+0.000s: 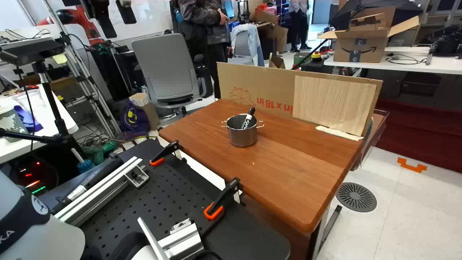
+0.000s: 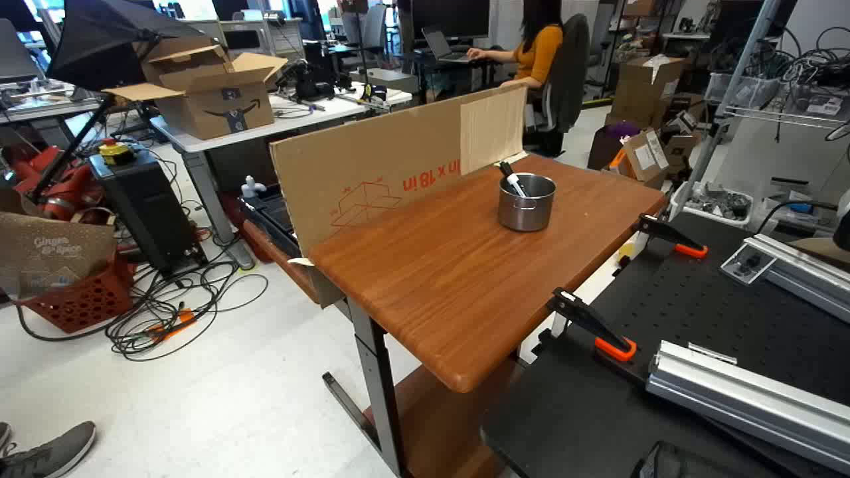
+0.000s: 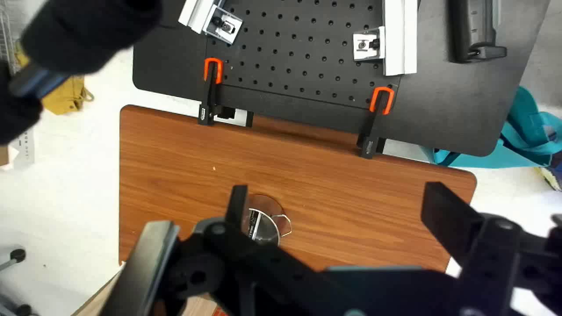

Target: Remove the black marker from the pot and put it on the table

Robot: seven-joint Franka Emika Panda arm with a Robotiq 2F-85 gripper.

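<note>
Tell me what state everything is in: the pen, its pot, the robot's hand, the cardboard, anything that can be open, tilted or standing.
Pot: upright on the table, lidless
Black marker: tilted inside the pot, black end sticking out
Gripper: open, holding nothing
Cardboard box: open, flaps out
Cardboard sheet: standing on edge
Laptop: open
</note>
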